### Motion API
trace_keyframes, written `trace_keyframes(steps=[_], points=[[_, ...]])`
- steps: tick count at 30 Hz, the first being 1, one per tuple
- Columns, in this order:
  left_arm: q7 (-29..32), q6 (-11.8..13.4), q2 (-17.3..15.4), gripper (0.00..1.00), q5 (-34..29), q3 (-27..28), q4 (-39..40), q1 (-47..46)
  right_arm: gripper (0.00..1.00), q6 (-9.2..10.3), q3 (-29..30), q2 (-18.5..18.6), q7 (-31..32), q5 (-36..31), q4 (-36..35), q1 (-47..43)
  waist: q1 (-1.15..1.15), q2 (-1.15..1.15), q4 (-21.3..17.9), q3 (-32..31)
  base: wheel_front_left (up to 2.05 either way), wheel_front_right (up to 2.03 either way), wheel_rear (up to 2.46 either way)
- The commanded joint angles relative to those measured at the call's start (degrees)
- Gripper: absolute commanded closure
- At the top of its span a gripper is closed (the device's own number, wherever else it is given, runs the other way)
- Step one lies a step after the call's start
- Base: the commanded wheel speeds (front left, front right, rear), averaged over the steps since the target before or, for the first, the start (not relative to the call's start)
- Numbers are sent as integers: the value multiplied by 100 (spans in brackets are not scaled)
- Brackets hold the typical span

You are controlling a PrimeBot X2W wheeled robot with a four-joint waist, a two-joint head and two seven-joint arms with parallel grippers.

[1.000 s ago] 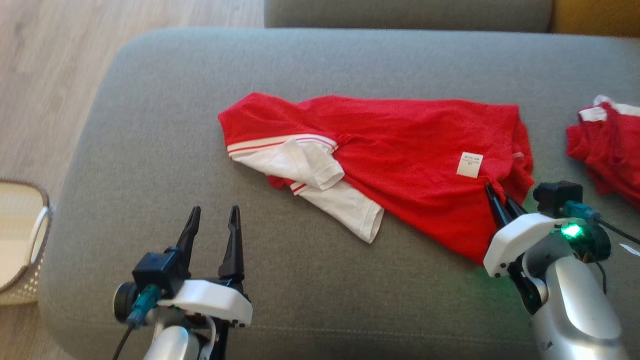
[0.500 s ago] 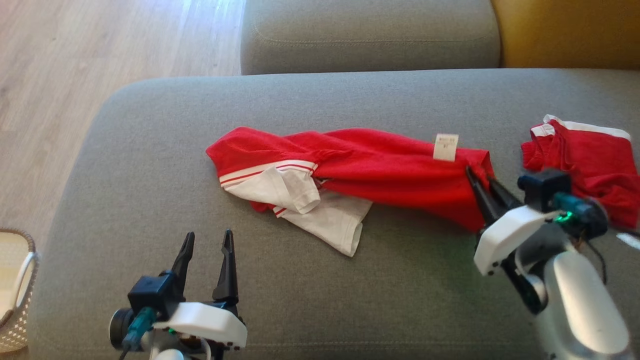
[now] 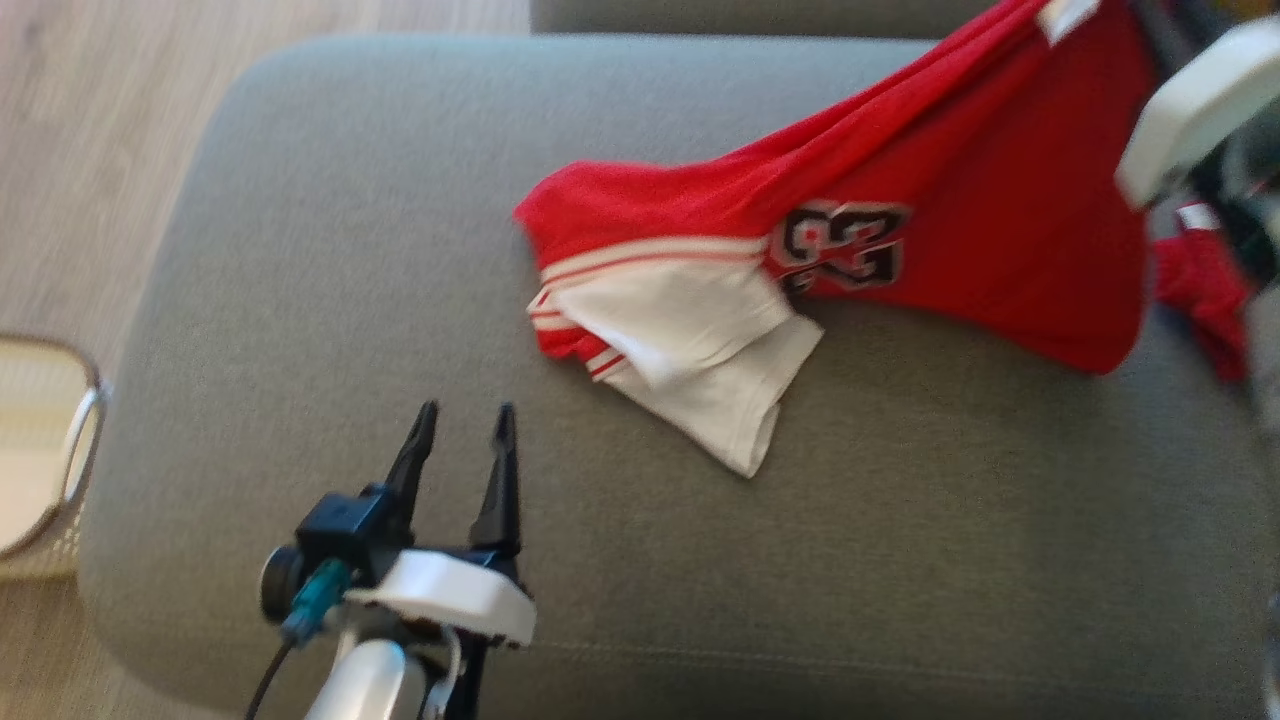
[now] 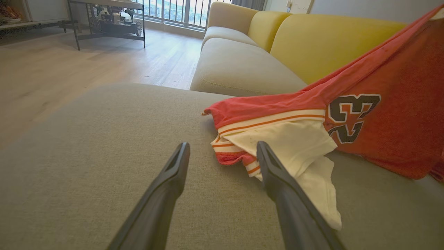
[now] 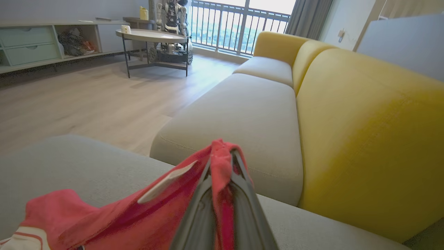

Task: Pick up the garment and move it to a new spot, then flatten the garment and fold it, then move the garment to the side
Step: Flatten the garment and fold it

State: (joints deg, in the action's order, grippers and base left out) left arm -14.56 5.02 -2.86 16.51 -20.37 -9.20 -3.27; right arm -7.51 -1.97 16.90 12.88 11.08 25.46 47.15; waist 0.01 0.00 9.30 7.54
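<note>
Since a second ago the right gripper (image 5: pixel 222 158) has lifted one end of the red garment (image 3: pixel 950 240) off the grey cushion (image 3: pixel 300 300), jaws pinched together on its fabric. The white-sleeved end rests on the cushion, so the long axis slopes down from the raised right toward the left gripper (image 3: pixel 467 412), fingers apart and empty, the nearer to that sleeve

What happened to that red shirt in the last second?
The right claw, shut on one end of the red garment, has lifted it off the grey cushion, so the number 23 now shows. The white sleeve end still lies on the cushion; the left claw stays open, idle.
</note>
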Motion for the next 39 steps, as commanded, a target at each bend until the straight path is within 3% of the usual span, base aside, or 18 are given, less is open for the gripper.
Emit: trace_keyframes(steps=[1, 9, 14, 15, 16, 17, 27, 39], points=[[-44, 4, -2, 0, 29, 137, 209, -256, 100, 2, -28, 50, 24, -11, -129, 222, -1, 0, 287, 332, 0, 0, 0], [-44, 116, -2, 0, 270, -391, 200, -662, 100, 2, 222, 692, -287, -460, 2028, 1825, -1, 0, 966, 1035, 0, 0, 0], [-44, 181, -2, 0, 382, -657, 239, -811, 100, 2, 723, 1009, -744, -1029, 3028, 2430, -1, 0, 1264, 1333, 0, 0, 0], [-44, 200, -2, 0, 401, -693, 250, -832, 96, 2, 855, 1050, -826, -1190, 3183, 2495, -1, 0, 1294, 1373, 0, 0, 0], [-44, 218, -2, 0, 418, -726, 264, -851, 3, 2, 978, 1086, -880, -1359, 3331, 2546, -1, 0, 1319, 1410, 0, 0, 0], [-44, 236, -2, 0, 433, -751, 275, -867, 0, 2, 1095, 1090, -897, -1485, 3494, 2590, -1, 0, 1333, 1430, 0, 0, 0], [-44, 315, -2, 0, 375, -613, 192, -938, 0, 2, 1209, 493, -1490, -1967, 4313, 2549, -1, 0, 913, 1114, 0, 0, 0], [-44, 133, -1, 0, -9, 242, 117, -519, 0, 2, 246, -597, -2695, -760, 4403, 1593, -1, 0, 124, -171, 0, 0, 0]])
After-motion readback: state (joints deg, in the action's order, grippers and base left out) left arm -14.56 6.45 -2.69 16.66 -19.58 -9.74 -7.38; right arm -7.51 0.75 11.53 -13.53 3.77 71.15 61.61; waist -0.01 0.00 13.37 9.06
